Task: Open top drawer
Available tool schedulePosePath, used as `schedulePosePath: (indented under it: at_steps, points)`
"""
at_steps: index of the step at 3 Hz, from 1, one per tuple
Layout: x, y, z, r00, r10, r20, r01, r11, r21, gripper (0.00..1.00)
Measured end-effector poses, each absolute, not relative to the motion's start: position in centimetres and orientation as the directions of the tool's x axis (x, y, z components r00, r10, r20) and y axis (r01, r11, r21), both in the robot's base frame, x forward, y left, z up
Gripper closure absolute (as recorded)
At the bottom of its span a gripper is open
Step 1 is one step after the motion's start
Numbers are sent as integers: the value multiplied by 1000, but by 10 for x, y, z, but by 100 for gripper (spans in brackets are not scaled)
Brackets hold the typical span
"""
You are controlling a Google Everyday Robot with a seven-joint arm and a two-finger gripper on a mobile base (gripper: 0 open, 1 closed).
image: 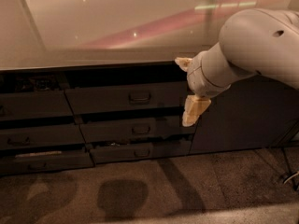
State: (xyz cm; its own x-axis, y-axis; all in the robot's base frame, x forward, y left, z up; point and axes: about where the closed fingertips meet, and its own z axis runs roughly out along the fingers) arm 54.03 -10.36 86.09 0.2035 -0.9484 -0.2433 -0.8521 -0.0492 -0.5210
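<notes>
The cream two-finger gripper [184, 91] is held at the right end of the wide dark grey top drawer [107, 99]; its fingers [194, 110] are spread apart; the drawer is seated just beneath the pale glossy counter [93, 27].

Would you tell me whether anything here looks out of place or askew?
Slightly: the top drawer shows a dark gap above its front, as if ajar, and the bottom left drawer bears a pale strip on top. The pincer hangs open at the top drawer's right end.
</notes>
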Motion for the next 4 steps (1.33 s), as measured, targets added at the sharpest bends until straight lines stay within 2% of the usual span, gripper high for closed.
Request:
schedulePosePath:
  at_steps: [3, 4]
  points:
    - [632, -139, 795, 86, -963, -256, -946, 2, -325, 0]
    - [632, -139, 795, 86, -963, -256, -946, 2, -325, 0]
